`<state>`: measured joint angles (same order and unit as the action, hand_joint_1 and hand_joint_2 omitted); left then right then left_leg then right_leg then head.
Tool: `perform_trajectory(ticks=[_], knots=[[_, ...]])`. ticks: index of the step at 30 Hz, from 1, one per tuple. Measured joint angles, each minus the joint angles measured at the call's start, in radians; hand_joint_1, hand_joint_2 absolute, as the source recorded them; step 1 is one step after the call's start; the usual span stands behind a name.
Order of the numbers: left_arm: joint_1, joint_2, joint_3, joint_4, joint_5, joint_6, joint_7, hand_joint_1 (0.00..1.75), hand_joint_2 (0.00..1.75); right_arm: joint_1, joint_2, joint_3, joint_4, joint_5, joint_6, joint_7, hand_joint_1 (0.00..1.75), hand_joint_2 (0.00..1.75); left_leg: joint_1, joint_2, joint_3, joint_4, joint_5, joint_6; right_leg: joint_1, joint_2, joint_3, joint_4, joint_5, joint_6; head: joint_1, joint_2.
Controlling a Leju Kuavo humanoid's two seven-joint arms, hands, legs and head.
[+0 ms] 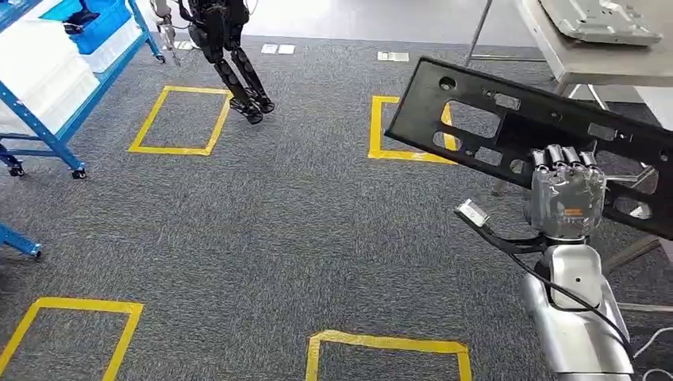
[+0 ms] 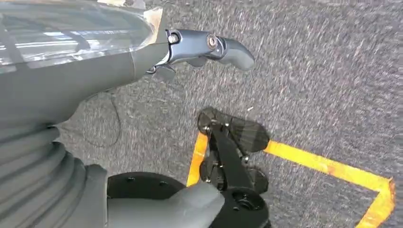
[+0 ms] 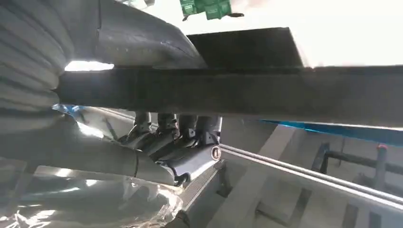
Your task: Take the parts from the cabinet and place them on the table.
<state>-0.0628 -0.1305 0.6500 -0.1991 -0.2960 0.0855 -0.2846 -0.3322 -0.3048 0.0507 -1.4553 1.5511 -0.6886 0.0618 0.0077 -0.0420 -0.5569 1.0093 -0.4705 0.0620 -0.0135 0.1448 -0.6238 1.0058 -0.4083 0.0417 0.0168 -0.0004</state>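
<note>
A long black panel part with cut-outs hangs in the air at the right of the head view, tilted down toward the right. My right hand grips its lower edge, fingers curled over the rim. In the right wrist view the same black part crosses the picture as a dark bar with my right hand's fingers wrapped under it. My left hand hangs over the grey carpet, its fingers stretched out with nothing in them.
A grey table at the back right carries a pale grey part. A blue cabinet rack on castors with white and blue bins stands at the left. Another black robot's legs stand at the back. Yellow tape squares mark the carpet.
</note>
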Motion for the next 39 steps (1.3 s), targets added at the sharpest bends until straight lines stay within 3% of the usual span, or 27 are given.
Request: perform_trajectory(ticks=[1, 2, 4, 6, 8, 10, 11, 12, 15, 16, 17, 18, 20, 21, 22, 24, 25, 26, 27, 30, 31, 32, 33, 35, 36, 38, 39], knots=[[-0.003, -0.001, 0.0, 0.0, 0.0, 0.0, -0.002, 0.0, 1.75, 0.0, -0.003, 0.0, 0.002, 0.0, 0.0, 0.0, 1.75, 1.75, 0.004, 0.011, 0.006, -0.015, 0.012, -0.005, -0.002, -0.063, -0.009, 0.02, -0.007, -0.003, 0.001, 0.0], [-0.001, -0.002, 0.001, 0.0, 0.0, -0.001, -0.002, 0.0, 1.75, -0.01, -0.005, 0.0, 0.003, 0.0, 0.0, 0.0, 1.75, 1.75, 0.003, 0.023, 0.006, -0.019, 0.013, 0.002, 0.002, -0.107, -0.033, 0.063, -0.037, -0.009, 0.006, 0.0], [0.001, -0.002, 0.004, 0.0, 0.0, -0.001, -0.002, 0.0, 1.75, -0.015, -0.004, 0.003, 0.005, 0.0, 0.0, 0.0, 1.75, 1.75, 0.001, 0.055, 0.004, -0.018, 0.013, 0.003, -0.004, -0.129, -0.105, 0.214, -0.102, -0.014, 0.009, 0.0], [0.002, -0.002, 0.005, 0.0, 0.0, -0.008, -0.003, 0.0, 1.75, -0.008, -0.004, 0.005, 0.01, 0.003, 0.0, 0.003, 1.75, 1.75, 0.001, 0.084, 0.001, -0.017, 0.012, 0.001, -0.012, -0.133, -0.143, 0.299, -0.121, 0.0, 0.014, 0.0], [0.002, -0.004, 0.005, 0.0, 0.0, -0.014, -0.005, 0.0, 1.75, -0.004, -0.005, 0.005, 0.01, 0.006, 0.0, 0.008, 1.75, 1.75, 0.002, 0.112, 0.002, -0.015, 0.008, -0.004, -0.021, -0.144, -0.087, 0.206, -0.081, 0.024, 0.013, 0.0], [0.001, -0.006, 0.005, 0.0, 0.0, -0.019, -0.009, 0.0, 1.75, -0.004, -0.007, 0.003, 0.008, 0.009, 0.0, 0.01, 1.75, 1.75, 0.004, 0.138, 0.006, -0.007, -0.001, -0.018, -0.03, -0.202, 0.021, 0.016, -0.026, 0.045, 0.014, 0.0], [-0.001, -0.004, 0.006, -0.001, 0.0, -0.021, -0.01, 0.0, 1.75, -0.005, -0.006, 0.003, 0.008, 0.009, -0.001, 0.01, 1.75, 1.75, -0.007, 0.147, 0.003, -0.003, -0.007, -0.028, -0.017, -0.22, 0.028, 0.015, -0.031, 0.033, 0.014, 0.0], [-0.002, -0.004, 0.006, -0.001, -0.001, -0.022, -0.013, 0.0, 1.75, -0.002, -0.008, 0.002, 0.005, 0.01, -0.001, 0.01, 1.75, 1.75, -0.008, 0.157, 0.005, 0.002, -0.011, -0.034, -0.017, -0.204, 0.021, 0.009, -0.027, 0.019, 0.01, 0.0], [-0.006, -0.004, 0.006, -0.001, -0.005, -0.023, -0.015, 0.0, 1.75, 0.006, -0.019, -0.004, 0.005, 0.011, -0.002, 0.011, 1.75, 1.75, -0.001, 0.187, 0.011, 0.0, -0.012, -0.043, -0.017, -0.168, 0.015, 0.011, -0.023, 0.0, 0.004, 0.0], [-0.008, -0.004, 0.006, -0.001, -0.007, -0.024, -0.015, 0.0, 1.75, 0.01, -0.022, -0.006, 0.002, 0.011, -0.002, 0.011, 1.75, 1.75, 0.008, 0.159, 0.007, 0.009, -0.025, -0.053, -0.026, -0.156, 0.017, 0.008, -0.021, -0.007, 0.004, 0.0], [-0.008, -0.005, 0.006, -0.001, -0.006, -0.024, -0.017, 0.0, 1.75, 0.008, -0.025, -0.01, -0.002, 0.011, -0.002, 0.011, 1.75, 1.75, 0.011, 0.096, -0.007, 0.047, -0.059, -0.055, -0.025, -0.146, 0.016, 0.009, -0.019, -0.012, 0.001, 0.0], [-0.006, -0.005, 0.006, 0.0, -0.007, -0.024, -0.018, 0.0, 1.75, 0.006, -0.026, -0.011, -0.002, 0.011, -0.002, 0.011, 1.75, 1.75, 0.012, 0.065, -0.037, 0.115, -0.1, -0.056, -0.024, -0.139, 0.015, 0.008, -0.017, -0.021, -0.001, 0.0], [-0.003, -0.005, 0.006, 0.0, -0.008, -0.024, -0.018, 0.0, 1.75, 0.011, -0.023, -0.01, -0.003, 0.011, -0.003, 0.011, 1.75, 1.75, 0.012, 0.043, -0.116, 0.28, -0.168, -0.057, -0.017, -0.112, 0.012, 0.009, -0.016, -0.026, -0.002, 0.0], [-0.002, -0.005, 0.006, 0.0, -0.008, -0.024, -0.018, 0.0, 1.75, 0.014, -0.022, -0.01, -0.003, 0.011, -0.003, 0.011, 1.75, 1.75, 0.012, 0.042, -0.139, 0.319, -0.171, -0.054, -0.013, -0.099, 0.012, 0.009, -0.014, -0.03, -0.002, 0.0], [-0.002, -0.005, 0.006, 0.0, -0.009, -0.024, -0.018, 0.0, 1.75, 0.015, -0.022, -0.01, -0.003, 0.011, -0.003, 0.011, 1.75, 1.75, 0.012, 0.04, -0.138, 0.309, -0.152, -0.05, -0.01, -0.085, 0.012, 0.009, -0.014, -0.03, -0.002, 0.0], [-0.003, -0.005, 0.006, 0.0, -0.011, -0.024, -0.018, 0.0, 1.75, 0.015, -0.022, -0.012, -0.003, 0.011, -0.003, 0.012, 1.75, 1.75, 0.01, 0.028, -0.08, 0.183, -0.07, -0.035, -0.006, -0.057, 0.013, 0.009, -0.011, -0.032, -0.002, 0.0], [-0.003, -0.005, 0.006, 0.0, -0.011, -0.024, -0.018, 0.0, 1.75, 0.016, -0.022, -0.014, -0.005, 0.011, -0.003, 0.014, 1.75, 1.75, 0.009, -0.004, -0.033, 0.085, -0.024, -0.022, -0.005, -0.042, 0.013, 0.009, -0.01, -0.031, -0.003, 0.0], [-0.003, -0.001, 0.006, 0.0, -0.013, -0.024, -0.018, 0.0, 1.75, 0.017, -0.022, -0.017, -0.007, 0.011, -0.003, 0.015, 1.75, 1.75, 0.009, -0.063, -0.008, 0.03, -0.016, -0.009, -0.008, -0.035, 0.012, 0.008, -0.007, -0.031, -0.001, 0.0], [-0.003, -0.002, 0.006, 0.0, -0.016, -0.025, -0.018, 0.0, 1.75, 0.017, -0.021, -0.019, -0.01, 0.011, -0.003, 0.016, 1.75, 1.75, 0.006, -0.053, -0.003, 0.019, -0.019, -0.009, 0.001, -0.02, 0.007, 0.01, -0.005, -0.027, 0.0, 0.0], [-0.006, 0.0, 0.007, 0.0, -0.019, -0.025, -0.018, 0.0, 1.75, 0.029, -0.023, -0.028, -0.02, 0.011, -0.003, 0.016, 1.75, 1.75, -0.008, -0.013, 0.002, 0.011, -0.013, 0.003, -0.013, 0.018, -0.003, -0.003, 0.01, -0.004, -0.003, 0.0], [-0.006, -0.001, 0.007, 0.0, -0.019, -0.025, -0.018, 0.0, 1.75, 0.032, -0.028, -0.032, -0.025, 0.011, -0.003, 0.016, 1.75, 1.75, 0.01, 0.005, 0.015, -0.023, 0.007, 0.005, -0.003, 0.014, -0.008, 0.007, 0.012, -0.001, -0.001, 0.0], [-0.007, -0.002, 0.007, 0.0, -0.02, -0.026, -0.018, 0.0, 1.75, 0.035, -0.029, -0.034, -0.027, 0.011, -0.004, 0.016, 1.75, 1.75, 0.002, 0.016, 0.023, -0.037, 0.014, -0.002, -0.003, -0.061, -0.025, 0.027, -0.001, -0.004, -0.002, 0.0], [-0.005, -0.001, 0.007, 0.0, -0.02, -0.026, -0.018, 0.0, 1.75, 0.029, -0.03, -0.037, -0.028, 0.012, -0.005, 0.016, 1.75, 1.75, 0.001, 0.033, 0.023, -0.039, 0.018, 0.008, 0.0, -0.103, -0.051, 0.08, -0.038, -0.01, 0.009, 0.0], [-0.003, -0.001, 0.008, 0.0, -0.02, -0.026, -0.017, 0.0, 1.75, 0.033, -0.029, -0.039, -0.031, 0.014, -0.008, 0.017, 1.75, 1.75, -0.002, 0.067, 0.02, -0.039, 0.017, 0.007, -0.005, -0.127, -0.12, 0.235, -0.105, -0.012, 0.008, 0.0], [-0.003, -0.001, 0.008, 0.0, -0.019, -0.026, -0.017, 0.0, 1.75, 0.039, -0.028, -0.04, -0.031, 0.014, -0.008, 0.017, 1.75, 1.75, -0.002, 0.081, 0.017, -0.038, 0.017, 0.007, -0.009, -0.13, -0.142, 0.286, -0.121, -0.006, 0.008, 0.0], [-0.003, -0.002, 0.008, 0.0, -0.019, -0.026, -0.017, 0.0, 1.75, 0.047, -0.028, -0.042, -0.031, 0.014, -0.008, 0.017, 1.75, 1.75, -0.001, 0.109, 0.017, -0.038, 0.015, 0.002, -0.022, -0.138, -0.114, 0.253, -0.102, 0.017, 0.008, 0.0], [-0.003, -0.002, 0.008, 0.0, -0.019, -0.026, -0.017, 0.0, 1.75, 0.047, -0.028, -0.044, -0.032, 0.014, -0.008, 0.017, 1.75, 1.75, 0.001, 0.124, 0.018, -0.035, 0.012, -0.004, -0.03, -0.15, -0.063, 0.167, -0.072, 0.032, 0.009, 0.0]])
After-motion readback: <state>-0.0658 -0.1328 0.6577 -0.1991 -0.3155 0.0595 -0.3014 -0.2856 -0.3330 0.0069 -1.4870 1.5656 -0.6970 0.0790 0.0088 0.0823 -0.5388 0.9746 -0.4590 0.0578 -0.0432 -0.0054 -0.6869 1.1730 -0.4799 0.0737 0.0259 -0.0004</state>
